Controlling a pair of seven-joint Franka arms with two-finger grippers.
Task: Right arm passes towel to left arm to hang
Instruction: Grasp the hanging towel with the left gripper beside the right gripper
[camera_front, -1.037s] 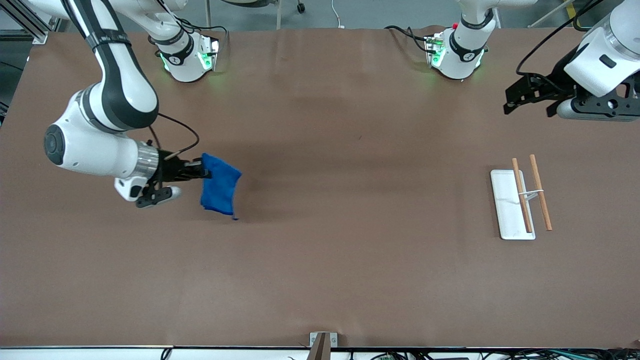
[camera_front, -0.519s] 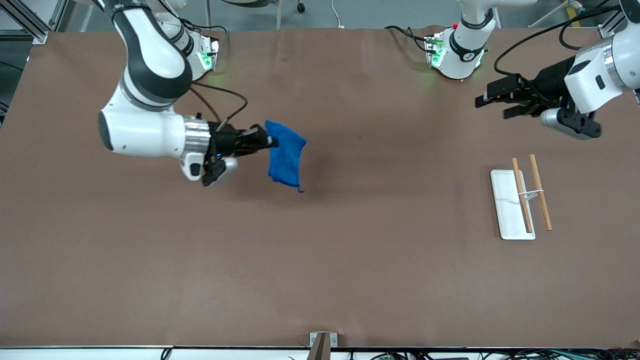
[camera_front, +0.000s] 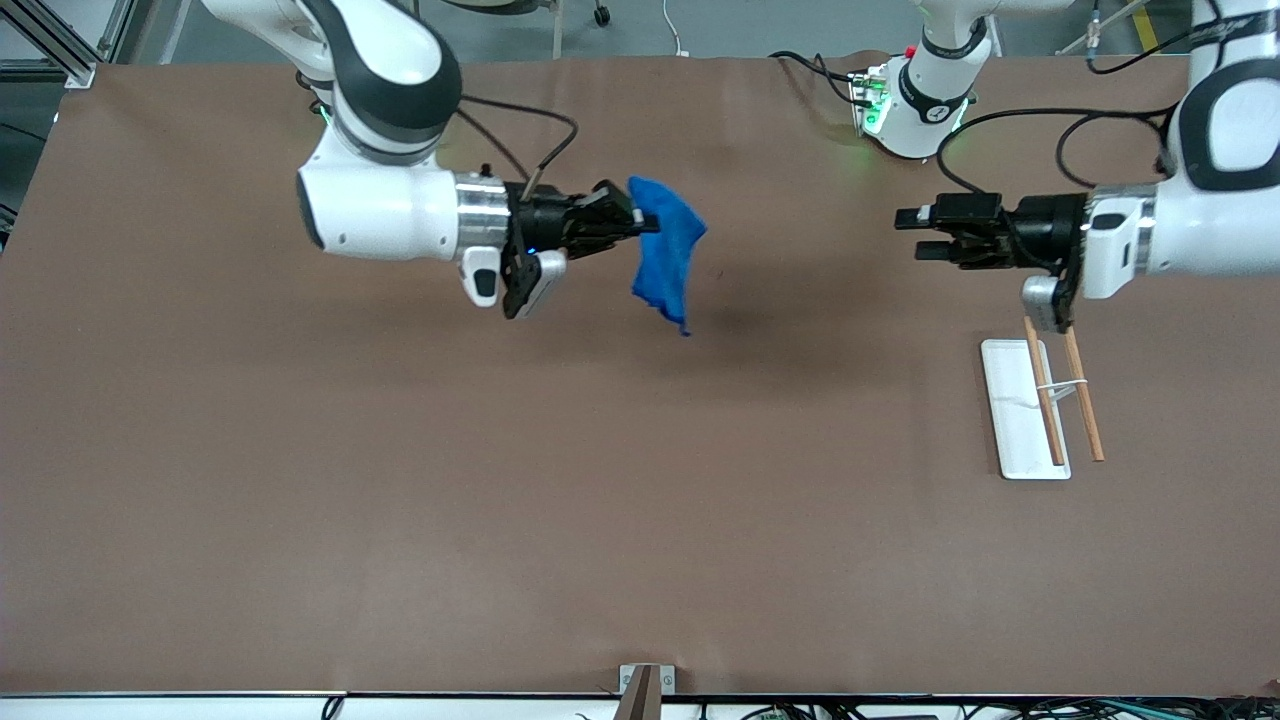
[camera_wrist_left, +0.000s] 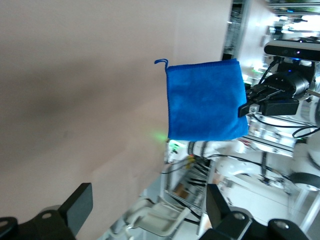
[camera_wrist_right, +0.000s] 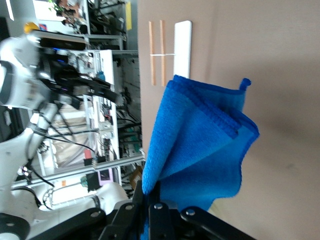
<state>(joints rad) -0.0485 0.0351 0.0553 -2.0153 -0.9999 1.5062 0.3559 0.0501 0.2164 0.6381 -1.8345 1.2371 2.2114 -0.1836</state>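
So the right arm has its right gripper up over the middle of the tabletop, fingers clenched on the top edge of the towel, which just hangs limp off that pinch. Looks light and floppy, so it'll swing and fold, not slip. I'd say the best place to take it is a free top corner or upper edge, away from the pinched bit, with the little loop dangling at the bottom. Well apart from it, the left gripper on the left arm faces the towel, fingers released, over the spot by the white rack with 2 wooden rods.
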